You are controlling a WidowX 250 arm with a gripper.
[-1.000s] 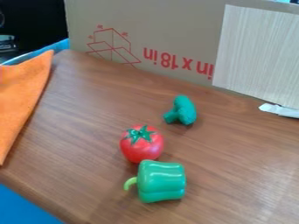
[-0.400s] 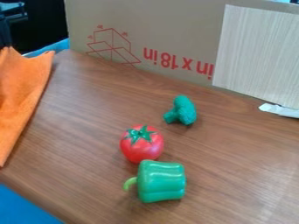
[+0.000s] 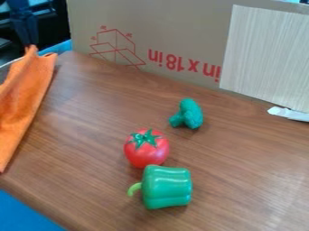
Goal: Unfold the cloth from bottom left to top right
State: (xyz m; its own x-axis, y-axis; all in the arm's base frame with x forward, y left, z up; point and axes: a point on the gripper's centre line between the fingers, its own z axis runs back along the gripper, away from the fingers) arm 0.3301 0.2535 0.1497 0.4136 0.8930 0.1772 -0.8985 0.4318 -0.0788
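The black gripper [image 3: 28,41] hangs at the upper left of the camera view, pointing down, shut on a raised tip of the orange cloth [image 3: 29,97]. The cloth lies along the left edge of the wooden table, partly cut off by the view's edge. Its pinched part rises to a peak beneath the gripper, and another corner rests just to the right of that peak.
On the table [image 3: 91,135] stand a red tomato [image 3: 147,152], a green pepper [image 3: 168,187] and a green broccoli piece [image 3: 189,113]. A cardboard box wall [image 3: 181,27] runs along the back, with a white scrap [image 3: 288,113] at the right.
The gripper has come into view at the upper left and moved right, drawing the cloth's held tip with it. The cloth's left part has lifted and bunched; the vegetables have stayed put.
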